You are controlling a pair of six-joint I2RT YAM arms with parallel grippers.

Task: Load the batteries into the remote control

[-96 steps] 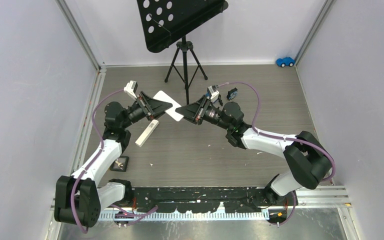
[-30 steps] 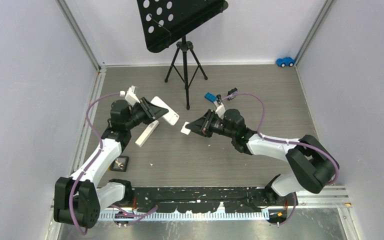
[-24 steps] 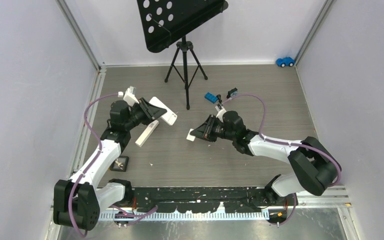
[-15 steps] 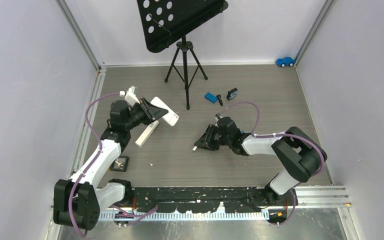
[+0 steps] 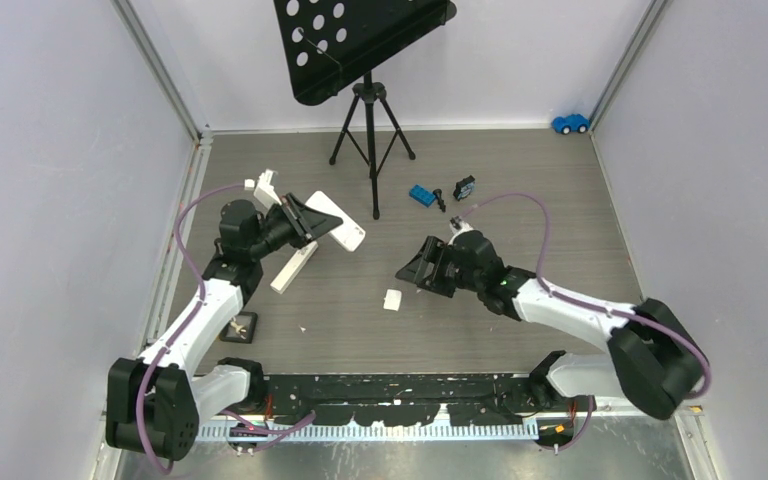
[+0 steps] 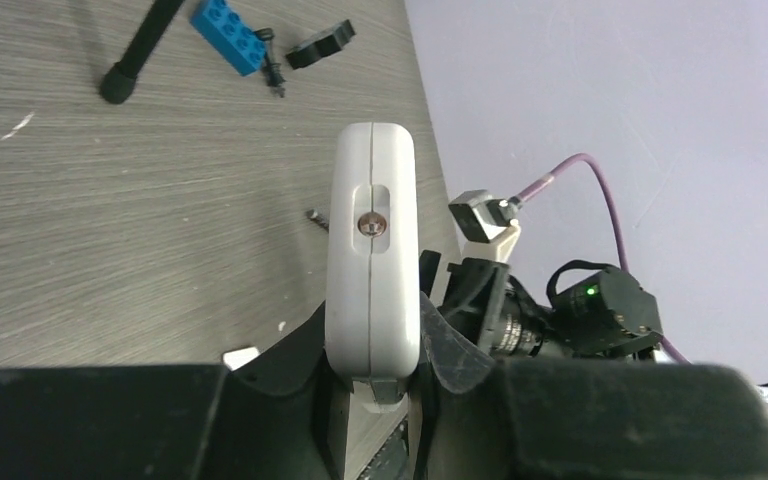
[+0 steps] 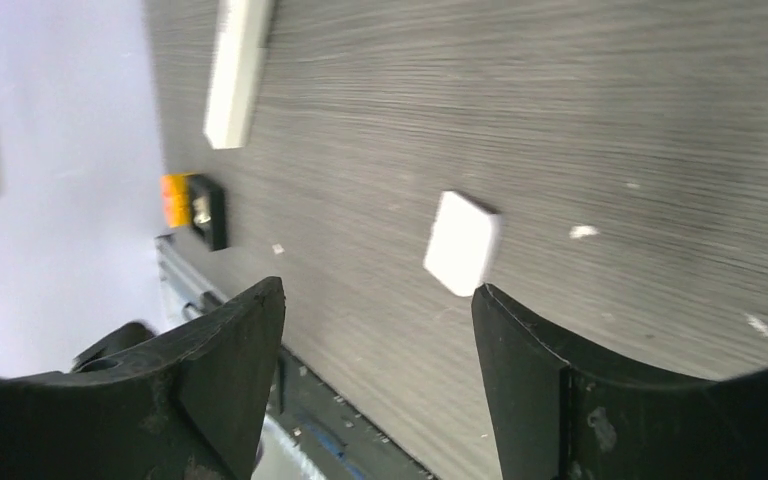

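White remote [image 5: 348,234], long axis pointing right

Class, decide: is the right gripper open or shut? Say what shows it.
Open. The right gripper has its jaws wide apart with nothing between them; the small white piece lies free on the table.

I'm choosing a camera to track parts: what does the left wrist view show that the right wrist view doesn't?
Only left wrist: the remote clamped in the left gripper, the blue brick. Only right wrist: the right gripper standing open, a long white bar, an orange-and-black object. Both: the table, probably the small white flat piece.
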